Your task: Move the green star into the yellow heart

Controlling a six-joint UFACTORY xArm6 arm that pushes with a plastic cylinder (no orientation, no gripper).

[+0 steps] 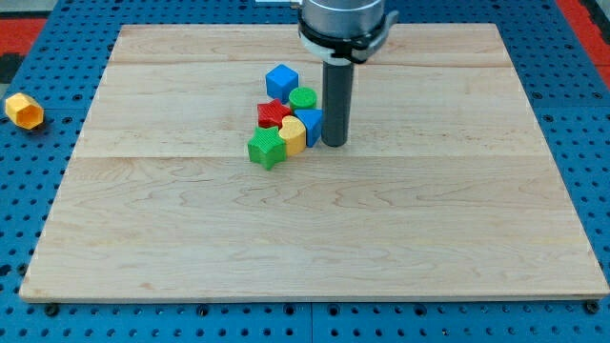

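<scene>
The green star [267, 149] lies on the wooden board, touching the left side of the yellow heart [293, 135]. Both are at the lower end of a tight cluster near the board's middle top. My tip [334, 143] stands just right of the cluster, next to a blue block [311, 124] that sits right of the yellow heart. The tip is about 40 px right of the heart and apart from the green star.
The cluster also holds a red block [273, 113], a green cylinder [303, 98] and a blue cube [282, 81]. A yellow hexagonal block [24, 110] lies off the wooden board [315, 248] on the blue pegboard at the view's left.
</scene>
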